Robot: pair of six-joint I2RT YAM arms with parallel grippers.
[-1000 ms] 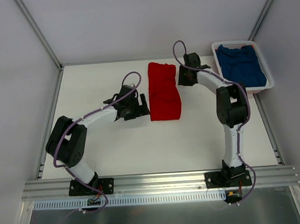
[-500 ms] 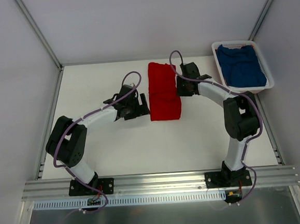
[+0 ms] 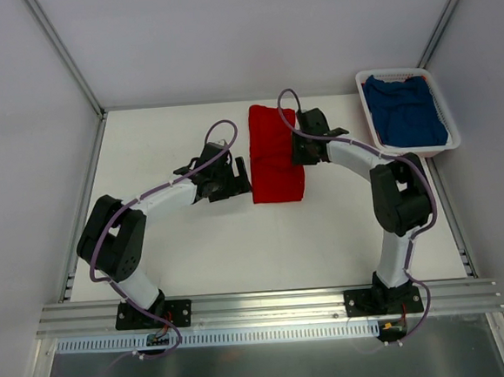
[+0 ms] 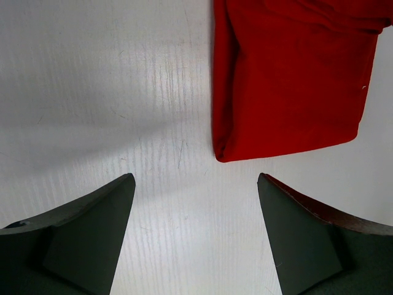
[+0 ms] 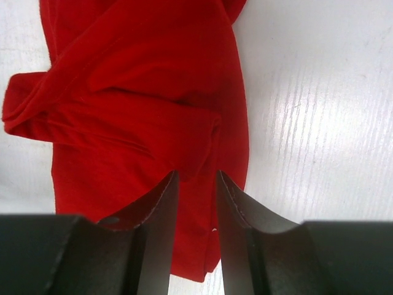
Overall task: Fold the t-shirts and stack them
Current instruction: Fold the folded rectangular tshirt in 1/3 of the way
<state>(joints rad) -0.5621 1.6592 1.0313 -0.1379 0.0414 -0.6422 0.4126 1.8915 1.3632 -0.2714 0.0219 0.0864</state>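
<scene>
White walls [image 3: 222, 34] close in a white worktop [image 3: 178, 247]. Folded into a long strip, the red t-shirt [image 3: 274, 156] lies on it toward the far side, between the two arms. The left pincer [image 4: 195, 184] hangs released just beside the shirt's near left corner, not touching it. The right pincer [image 5: 196, 175] is partly open over a fold at the shirt's right edge. The blue t-shirt [image 3: 409, 115] lies crumpled in the white basket [image 3: 365, 99] at the far right corner.
</scene>
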